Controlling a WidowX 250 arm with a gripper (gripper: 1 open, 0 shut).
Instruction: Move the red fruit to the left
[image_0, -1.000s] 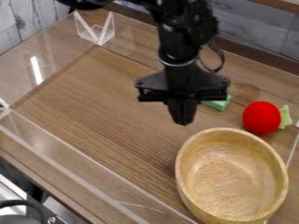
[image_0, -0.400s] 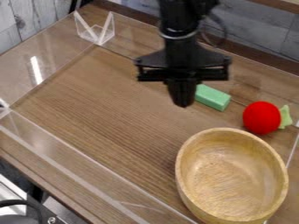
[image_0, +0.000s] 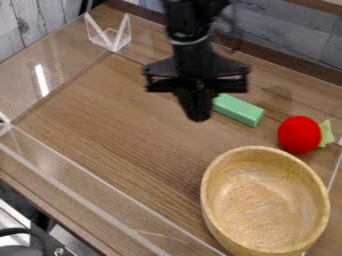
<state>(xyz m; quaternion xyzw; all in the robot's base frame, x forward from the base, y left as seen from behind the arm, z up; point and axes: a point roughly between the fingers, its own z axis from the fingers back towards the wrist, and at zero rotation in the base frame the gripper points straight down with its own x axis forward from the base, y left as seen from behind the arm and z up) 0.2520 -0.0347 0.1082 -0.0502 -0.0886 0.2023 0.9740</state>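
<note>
The red fruit (image_0: 299, 133) is small, round and matte, with a green leafy bit on its right side. It rests on the wooden table near the right edge, just above the bowl. My gripper (image_0: 198, 110) hangs from the black arm and points down over the table's middle, well left of the fruit. Its dark fingers taper to a single point and no gap shows between them. Nothing is visibly held.
A green rectangular block (image_0: 242, 110) lies between the gripper and the fruit. A large wooden bowl (image_0: 265, 200) fills the front right corner. Clear plastic walls (image_0: 54, 90) ring the table, and a clear stand (image_0: 107, 32) sits at the back left.
The gripper has edged slightly up and to the left in the picture, so the green block, partly hidden before, now shows more fully. The red fruit and the bowl have not moved.
</note>
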